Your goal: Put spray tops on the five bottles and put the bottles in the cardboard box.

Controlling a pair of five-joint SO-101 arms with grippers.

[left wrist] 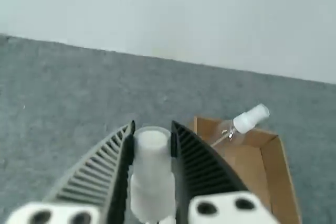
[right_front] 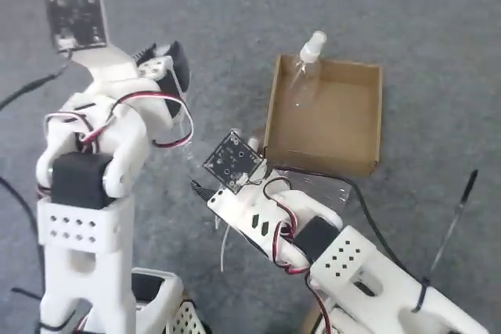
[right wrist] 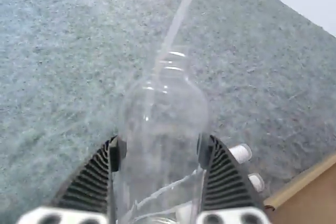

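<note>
Here, the left gripper [left wrist: 152,129] is raised above the grey carpet [right_front: 430,52], its 2 ribbed black fingers [left wrist: 197,156] set narrow and pressed against either side of a white spray top [left wrist: 152,166], which stands upright between them; in the high view this arm is at the left of the table, well apart from the cardboard box [right_front: 313,158].

The right gripper [right wrist: 160,148] clamps a clear bottle [right wrist: 163,108] around its body, 1 finger on each side; the bottle's open mouth points away from the wrist, and a thin pale tube [right wrist: 178,19] runs down into that mouth; I cannot tell from these pictures what the tube's far end joins. In the high view this arm reaches in from the lower right, with its gripper just beside the box's near left corner.

The box sits open on the carpet, right of the middle; 1 capped bottle [right_front: 308,60] leans tilted in its far left corner, the white sprayer sticking up over the rim.

2 small white round pieces [right wrist: 241,153] lie on the carpet near the box's corner, close to the held bottle; too little of them shows to say what they are.
</note>
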